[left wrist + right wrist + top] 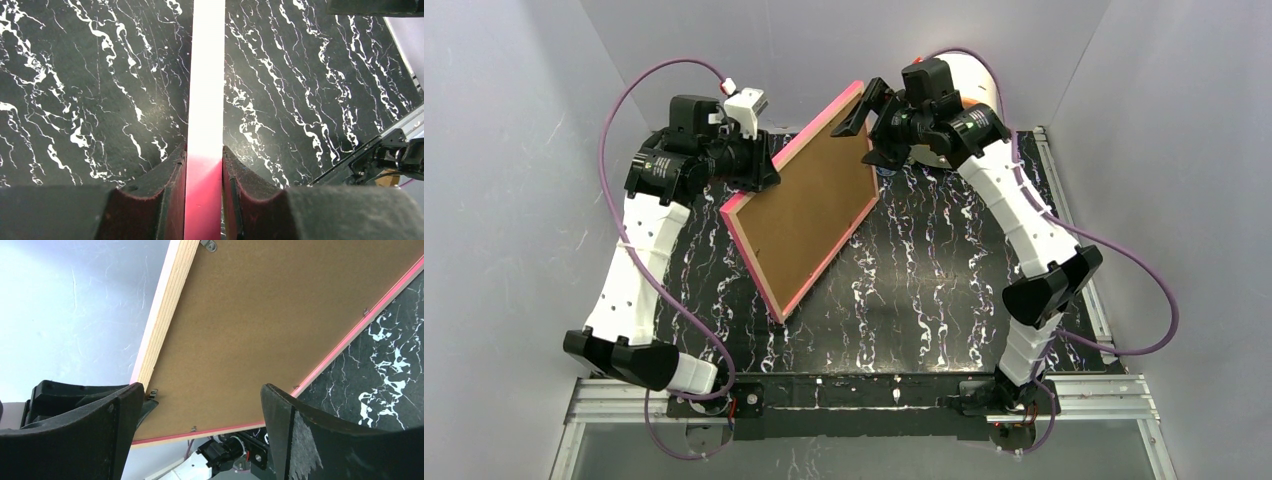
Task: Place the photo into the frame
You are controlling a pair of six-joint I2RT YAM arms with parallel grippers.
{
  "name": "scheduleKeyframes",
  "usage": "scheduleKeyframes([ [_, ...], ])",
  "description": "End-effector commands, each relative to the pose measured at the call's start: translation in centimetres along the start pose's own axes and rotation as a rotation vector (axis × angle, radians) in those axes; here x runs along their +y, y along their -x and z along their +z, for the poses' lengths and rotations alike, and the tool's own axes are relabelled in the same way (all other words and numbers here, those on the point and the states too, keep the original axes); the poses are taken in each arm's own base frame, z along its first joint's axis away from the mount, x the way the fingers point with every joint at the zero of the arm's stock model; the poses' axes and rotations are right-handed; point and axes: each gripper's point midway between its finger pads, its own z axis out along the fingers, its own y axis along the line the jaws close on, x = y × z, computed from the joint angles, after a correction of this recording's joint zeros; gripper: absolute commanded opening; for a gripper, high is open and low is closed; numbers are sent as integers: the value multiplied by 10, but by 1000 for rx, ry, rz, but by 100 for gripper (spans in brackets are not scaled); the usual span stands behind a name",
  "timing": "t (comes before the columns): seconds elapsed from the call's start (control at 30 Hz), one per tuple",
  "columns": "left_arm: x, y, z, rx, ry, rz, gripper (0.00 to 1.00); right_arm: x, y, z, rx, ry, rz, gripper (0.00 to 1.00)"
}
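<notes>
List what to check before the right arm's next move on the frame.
1. Left fingers clamped on the frame rim: ok.
2. Right fingers open wide: ok.
3. Right fingers clear of the frame: cannot tell; they sit close by its far corner.
4. Backing board seated in the frame's back: ok.
5. Photo inside the frame: cannot tell; the backing board covers that side and no view shows the photo.
6. Frame's low corner resting on the table: cannot tell.
</notes>
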Motion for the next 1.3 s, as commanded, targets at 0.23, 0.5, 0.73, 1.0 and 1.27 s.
scheduleKeyframes([
  [0.23,-45,41,-32,-294,-147,196,0,-3,4,7,56,-27,92,96],
  [0.5,-67,32,-29,-315,-166,262,0,-12,7,7,35,-66,109,96],
  [0.73,-77,20,-22,-289,-190,289,0,-20,3,3,38,-99,112,94],
  [1.0,-92,8,-25,-283,-268,311,0,-45,-14,-11,82,-193,116,87],
  [1.27,-100,-5,-24,-272,-325,304,0,-55,-20,-11,91,-217,128,81],
])
